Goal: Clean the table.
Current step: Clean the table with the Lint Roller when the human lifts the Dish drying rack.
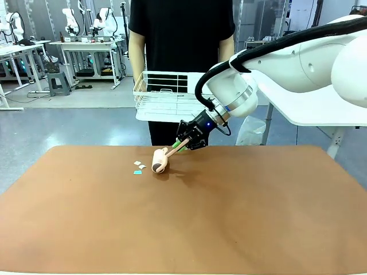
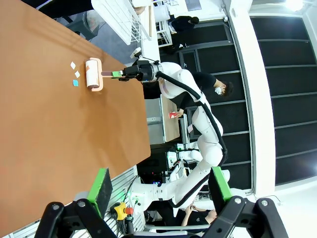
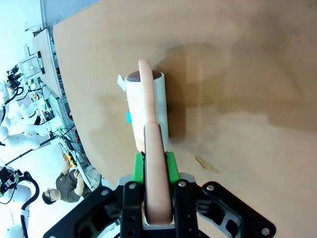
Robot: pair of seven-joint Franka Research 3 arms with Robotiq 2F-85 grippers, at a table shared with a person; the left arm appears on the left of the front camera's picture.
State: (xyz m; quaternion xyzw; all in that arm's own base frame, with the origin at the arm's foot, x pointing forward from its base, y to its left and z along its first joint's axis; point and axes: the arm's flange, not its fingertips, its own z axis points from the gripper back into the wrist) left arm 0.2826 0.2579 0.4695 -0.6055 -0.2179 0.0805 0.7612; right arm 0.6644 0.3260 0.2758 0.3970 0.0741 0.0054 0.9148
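Observation:
The reddish-brown table (image 1: 229,212) carries three small paper scraps, two white (image 1: 139,164) and one teal (image 1: 137,172), at its far middle. Just right of them a lint roller (image 1: 159,161) with a pale pink handle rests its white roll on the tabletop. My right gripper (image 1: 178,146) is shut on that handle; the right wrist view shows the gripper (image 3: 155,166) clamping it, with the roll (image 3: 146,106) lying on the table (image 3: 237,74) and scraps (image 3: 120,82) peeking out beside it. My left gripper (image 2: 159,186) is open and holds nothing, off the table's (image 2: 49,139) edge, far from the roller (image 2: 92,74).
A person in black stands at the far side behind a white wire dish rack (image 1: 166,97). A white-topped table (image 1: 321,109) stands at the right beyond the table's corner. Other benches and arms stand far behind.

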